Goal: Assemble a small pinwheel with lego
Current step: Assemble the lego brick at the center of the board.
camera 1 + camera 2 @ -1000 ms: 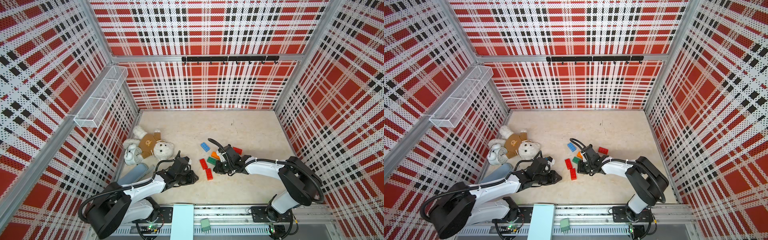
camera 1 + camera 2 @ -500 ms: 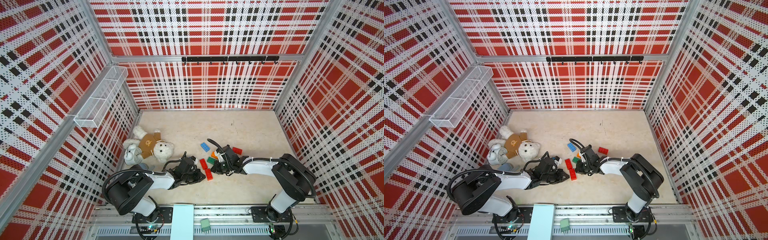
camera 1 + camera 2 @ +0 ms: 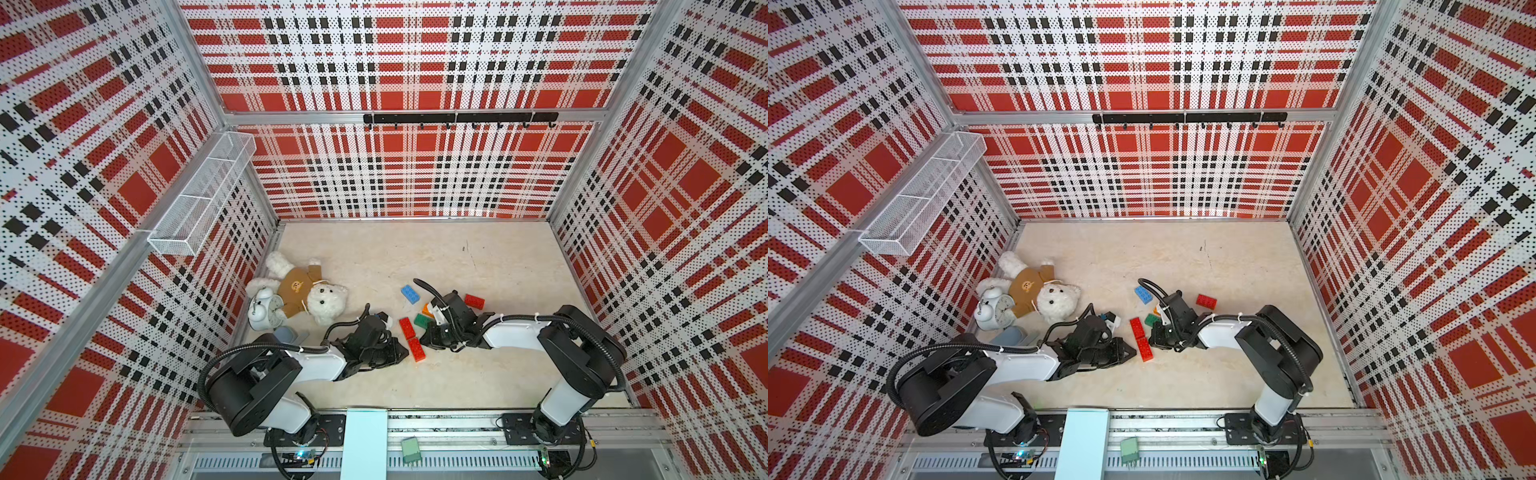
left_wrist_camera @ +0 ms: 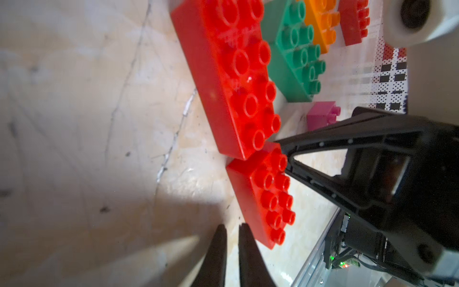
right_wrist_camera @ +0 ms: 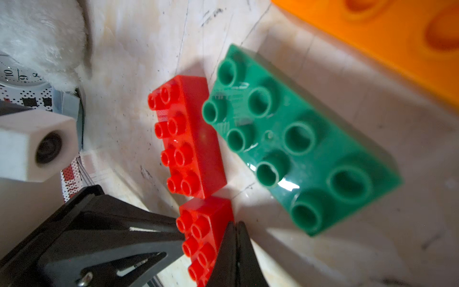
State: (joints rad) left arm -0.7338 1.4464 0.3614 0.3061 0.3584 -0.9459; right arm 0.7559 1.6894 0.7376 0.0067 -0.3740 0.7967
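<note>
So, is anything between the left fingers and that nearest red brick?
Nothing visible: only bare table separates the partly open left fingers from the red studded plastic brick. The right fingers sit at its far side.

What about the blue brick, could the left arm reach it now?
Probably yes: the blue brick lies uncovered, though the left gripper must lift over two red bricks lying between.
</note>
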